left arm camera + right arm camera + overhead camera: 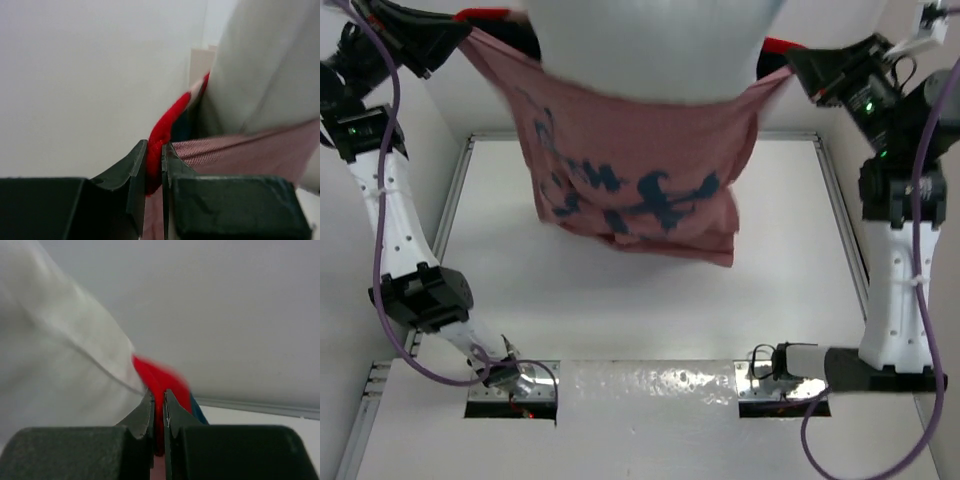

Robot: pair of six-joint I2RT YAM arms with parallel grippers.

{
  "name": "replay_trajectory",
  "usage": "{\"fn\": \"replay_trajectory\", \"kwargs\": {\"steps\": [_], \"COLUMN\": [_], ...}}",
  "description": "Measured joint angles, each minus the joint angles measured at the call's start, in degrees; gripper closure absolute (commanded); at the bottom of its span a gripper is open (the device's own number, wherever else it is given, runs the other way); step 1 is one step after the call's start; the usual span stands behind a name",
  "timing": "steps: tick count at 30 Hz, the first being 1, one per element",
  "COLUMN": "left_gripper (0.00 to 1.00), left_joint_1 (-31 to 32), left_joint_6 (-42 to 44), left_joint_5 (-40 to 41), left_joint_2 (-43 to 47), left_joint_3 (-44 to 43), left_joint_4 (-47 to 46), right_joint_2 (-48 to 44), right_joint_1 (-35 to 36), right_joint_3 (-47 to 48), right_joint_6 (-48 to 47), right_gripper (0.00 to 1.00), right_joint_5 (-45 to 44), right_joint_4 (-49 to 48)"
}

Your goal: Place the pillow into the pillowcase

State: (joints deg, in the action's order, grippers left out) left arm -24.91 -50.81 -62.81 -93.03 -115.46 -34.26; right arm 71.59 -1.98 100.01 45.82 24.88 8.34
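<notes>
Top external shows the pillowcase (630,170) hanging over the worktop's (650,310) far edge, with the pillow (650,45) standing in its open top. Left fingers (131,175) clamp the red hem at its left corner, and right fingers (141,416) clamp the right corner.

Both arms are held high toward the far side. The left gripper (463,38) is hanging at far left and the right gripper (792,68) at far right, each one pinching the pillowcase (630,160) between nearly closed jaws.
</notes>
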Motion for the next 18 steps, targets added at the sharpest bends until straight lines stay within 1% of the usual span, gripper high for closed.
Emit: {"fn": "replay_trajectory", "kwargs": {"steps": [1,2,3,4,5,6,7,8,9,10,11,12,13,14,15,16,17,18], "left_gripper": [1.0,1.0,1.0,1.0,1.0,1.0,1.0,1.0,1.0,1.0,1.0,1.0,1.0,1.0,1.0,1.0,1.0,1.0], "left_joint_1": [0.04,0.0,0.02,-0.22,-1.55,-3.17,-3.34,-2.58,-1.44,-0.15,0.2,-0.5,-1.36,-2.1,-3.13,-3.61,-3.41,-2.05], "left_joint_6": [0.04,-0.07,0.83,1.88,3.15,5.2,7.69,10.78,13.88,16.35,17.11,15.1,12.72,11.23,12.5,16.65,20.92,27.17], "left_joint_5": [-2.51,-4.61,-6.36,-5.55,-3.87,-2.21,-0.39,1.46,2.67,2.36,1.66,-0.35,-3.04,-3.87,-3.1,-0.35,1.27,3.15], "left_joint_2": [-1.42,-6.05,-11.19,-15.12,-16.79,-14.88,-10.03,-3.32,1.4,2.29,1.14,-2.29,-5.81,-8.37,-8.94,-4.15,0.11,4.11], "left_joint_3": [-3.19,-11.8,-23.04,-31.95,-36.48,-34.86,-27.43,-17.31,-10.56,-9.2,-14.03,-22.21,-30.32,-38.4,-39.19,-29.4,-21.27,-12.79], "left_joint_4": [0.96,2.69,5.29,7.1,7.8,8.33,8.48,9.97,13.18,17.35,19.91,21.2,21.86,20.63,20.37,22.43,25.33,29.94], "right_joint_2": [2.05,6.1,11.82,16.9,21.05,20.55,16.13,9.49,4.0,0.22,-0.7,1.33,5.29,12.02,15.67,18.03,16.98,10.88], "right_joint_1": [-1.38,-1.64,-0.9,-0.22,-0.28,-0.76,-0.92,-0.87,-0.87,-1.51,-2.71,-3.39,-3.3,-2.08,-1.86,-2.08,-2.38,-2.38], "right_joint_3": [4.48,12.44,22.03,30.84,37.88,35.74,27.36,15.15,5.66,0.11,0.11,5.7,13.7,26.34,33.2,37.77,34.95,23.19], "right_joint_6": [0.28,0.28,-0.02,-0.13,-0.39,-0.61,-0.24,1.18,2.21,2.54,2.71,2.93,3.08,2.91,2.93,2.67,2.69,3.02], "right_gripper": [1.0,1.0,1.0,1.0,1.0,1.0,1.0,1.0,1.0,1.0,1.0,1.0,1.0,1.0,1.0,1.0,1.0,1.0], "right_joint_5": [0.13,1.84,2.93,2.91,1.86,0.9,0.61,0.24,-0.39,-0.98,-1.22,-0.11,1.55,2.84,2.82,2.23,1.97,1.75], "right_joint_4": [3.76,6.84,10.71,12.02,11.37,8.15,4.5,-0.63,-3.8,-2.75,-0.39,3.28,6.27,7.76,7.98,7.3,6.29,0.55]}}
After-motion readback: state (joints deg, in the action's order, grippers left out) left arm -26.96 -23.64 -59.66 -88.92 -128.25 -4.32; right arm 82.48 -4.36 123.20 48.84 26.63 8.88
